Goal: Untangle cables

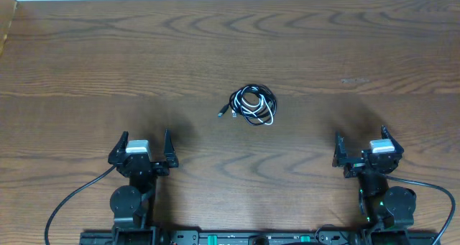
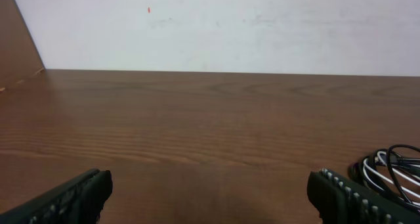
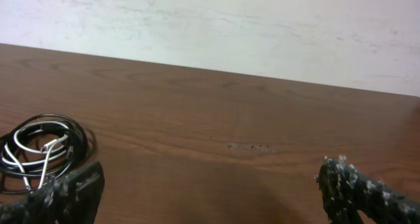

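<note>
Tangled cables [image 1: 252,105] lie on the counter [image 1: 108,51]; left hand [image 1: 145,136] and right hand [image 1: 361,135], both spread wide, sit well apart from them.

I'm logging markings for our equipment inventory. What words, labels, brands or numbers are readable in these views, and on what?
None: no view shows readable text.
The cables, the table, the left gripper and the right gripper carry no legible print.
The red speck on the wall is too small to read.
</note>
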Available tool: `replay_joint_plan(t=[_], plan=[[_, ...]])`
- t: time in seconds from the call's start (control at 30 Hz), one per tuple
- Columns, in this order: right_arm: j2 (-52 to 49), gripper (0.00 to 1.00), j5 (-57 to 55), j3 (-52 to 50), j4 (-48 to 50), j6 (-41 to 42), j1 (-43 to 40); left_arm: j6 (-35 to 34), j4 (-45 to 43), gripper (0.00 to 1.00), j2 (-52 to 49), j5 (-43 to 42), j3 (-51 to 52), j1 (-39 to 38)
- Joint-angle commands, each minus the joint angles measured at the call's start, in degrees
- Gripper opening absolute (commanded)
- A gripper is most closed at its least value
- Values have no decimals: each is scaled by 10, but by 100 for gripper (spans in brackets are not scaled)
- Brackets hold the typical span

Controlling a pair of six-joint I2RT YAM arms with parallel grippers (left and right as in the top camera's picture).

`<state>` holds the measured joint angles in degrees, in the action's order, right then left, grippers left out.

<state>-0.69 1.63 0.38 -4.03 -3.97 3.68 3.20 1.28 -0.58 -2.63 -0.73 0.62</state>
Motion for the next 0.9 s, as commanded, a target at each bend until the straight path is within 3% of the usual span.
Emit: replay_joint_plan(t=[0.0,0.87], plan=[[3,99,-4,-1,-3,3,5,-3,28,100,3,18,5,-2],[3,99,-19,-1,2,-15,5,-5,28,100,3,18,5,-2]])
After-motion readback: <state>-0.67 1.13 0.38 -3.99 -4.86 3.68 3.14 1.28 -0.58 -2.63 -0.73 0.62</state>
